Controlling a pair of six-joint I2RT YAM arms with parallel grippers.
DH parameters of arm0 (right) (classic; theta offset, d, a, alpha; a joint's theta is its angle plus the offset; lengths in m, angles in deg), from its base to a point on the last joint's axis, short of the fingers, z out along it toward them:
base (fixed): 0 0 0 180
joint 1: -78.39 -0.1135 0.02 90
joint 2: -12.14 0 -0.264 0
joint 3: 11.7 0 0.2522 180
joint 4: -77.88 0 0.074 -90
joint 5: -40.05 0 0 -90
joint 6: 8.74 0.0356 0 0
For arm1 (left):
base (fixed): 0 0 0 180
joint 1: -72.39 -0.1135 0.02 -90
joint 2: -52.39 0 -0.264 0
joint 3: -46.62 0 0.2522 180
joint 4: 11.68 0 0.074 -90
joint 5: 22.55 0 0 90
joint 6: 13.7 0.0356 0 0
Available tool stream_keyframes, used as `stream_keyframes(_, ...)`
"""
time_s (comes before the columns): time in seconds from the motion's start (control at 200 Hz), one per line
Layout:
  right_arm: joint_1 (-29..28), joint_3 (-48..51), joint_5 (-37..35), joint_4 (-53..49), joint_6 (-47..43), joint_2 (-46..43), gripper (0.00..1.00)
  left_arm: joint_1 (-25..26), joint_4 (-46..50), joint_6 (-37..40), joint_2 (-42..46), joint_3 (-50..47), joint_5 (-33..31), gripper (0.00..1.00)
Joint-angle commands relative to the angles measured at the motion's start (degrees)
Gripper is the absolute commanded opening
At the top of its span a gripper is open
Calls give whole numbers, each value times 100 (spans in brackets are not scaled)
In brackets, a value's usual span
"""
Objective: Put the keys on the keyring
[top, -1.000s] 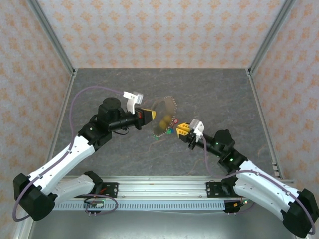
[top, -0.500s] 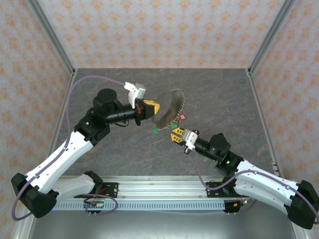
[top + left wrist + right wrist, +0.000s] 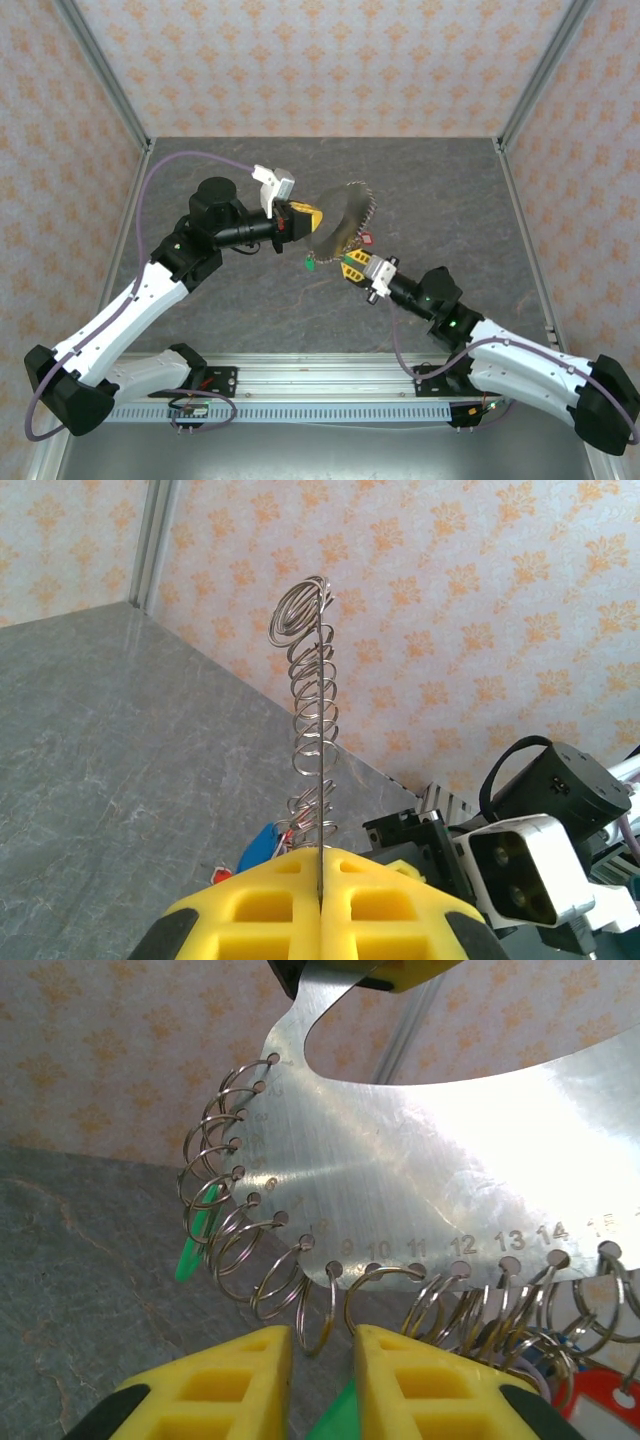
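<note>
Keyring (image 3: pixel 420 1150) here is a flat crescent of bright metal, its curved edge drilled with a row of numbered holes, and a wire ring (image 3: pixel 270 1275) hangs through each hole. In the top external view the keyring (image 3: pixel 340 225) is lifted off the bench (image 3: pixel 440 200) near the middle of the workspace, tilted, with its ringed edge turned to the near right.

From the left wrist, the plate stands edge-on as a thin upright line with the rings (image 3: pixel 310 695) stacked along it.

A green key (image 3: pixel 192 1250) dangles from one of the rings on the left part of the curve; from above, the green key (image 3: pixel 310 264) hangs just below the plate's lower tip. A red key (image 3: pixel 600 1395) hangs under the higher-numbered holes, seen from above as a red key (image 3: pixel 365 237) beside the plate's right edge. A blue key (image 3: pixel 262 842) peeks out low beside the plate.

The left gripper (image 3: pixel 312 218) pinches the plate's plain end; its yellow fingers meet tight on the metal, so the left gripper (image 3: pixel 320 865) carries the keyring.

The right gripper (image 3: pixel 350 267) sits just under the ringed edge, pointing sideways at it. Its fingers (image 3: pixel 235 1380) stand a narrow gap apart, right below the rings around holes nine and ten. A green piece (image 3: pixel 335 1415) shows in that gap against one finger; whether the right gripper (image 3: pixel 322 1345) pinches it I cannot tell.
</note>
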State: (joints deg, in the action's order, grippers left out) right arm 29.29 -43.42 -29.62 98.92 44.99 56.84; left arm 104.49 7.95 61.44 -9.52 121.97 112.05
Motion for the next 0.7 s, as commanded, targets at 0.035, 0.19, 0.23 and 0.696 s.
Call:
stream_keyframes(0.035, -34, -297, 808, 74, 148, 162, 18, -28, -280, 37, 144, 234, 54, 0)
stream_keyframes(0.19, -71, -223, 1216, -101, 384, 164, 16, -27, -289, 43, 179, 207, -46, 0)
stream_keyframes(0.23, -82, -119, 1128, 20, 401, 100, 15, -28, -280, 58, 179, 198, -55, 0)
stream_keyframes(0.696, -82, 203, 74, -440, -6, -382, 18, -21, -245, 70, 285, 153, -67, 0)
